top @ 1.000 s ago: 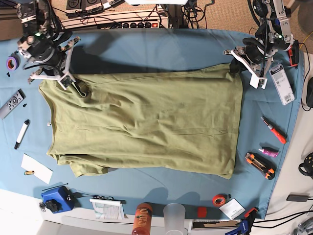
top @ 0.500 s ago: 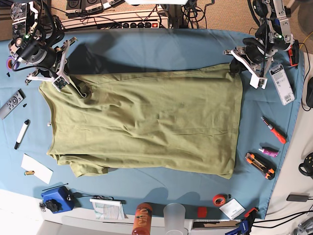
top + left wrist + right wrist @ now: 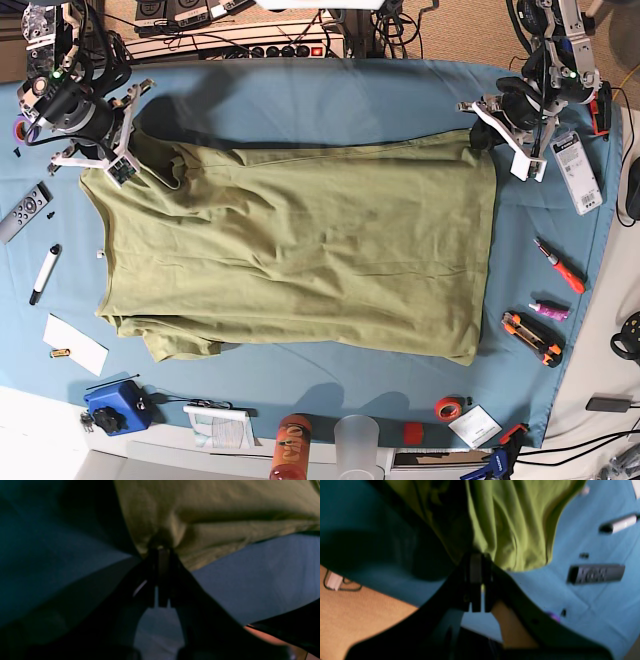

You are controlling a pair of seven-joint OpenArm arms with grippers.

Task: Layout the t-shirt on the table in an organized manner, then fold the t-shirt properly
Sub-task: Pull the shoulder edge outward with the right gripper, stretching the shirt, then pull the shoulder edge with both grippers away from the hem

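The olive t-shirt [image 3: 300, 250] lies spread over the teal table [image 3: 330, 100]. Its far-left part is bunched and drawn up toward my right gripper [image 3: 150, 165]. In the right wrist view that gripper [image 3: 476, 555] is shut, with a fold of the t-shirt [image 3: 510, 530] pinched at its tips. At the shirt's far-right corner my left gripper [image 3: 478, 135] holds the cloth raised above the table. The left wrist view shows this gripper [image 3: 160, 548] shut on the gathered corner of the t-shirt [image 3: 212, 512].
A remote [image 3: 24, 210] and a marker [image 3: 45, 272] lie left of the shirt, with a white paper [image 3: 75, 343] below them. An orange screwdriver [image 3: 560, 265] and a utility knife [image 3: 532, 338] lie on the right. A bottle [image 3: 290, 445] and a cup [image 3: 357, 445] stand at the near edge.
My right gripper has barely moved and is still shut, with the shirt's far-left part bunched a little more near it. The left arm has not moved.
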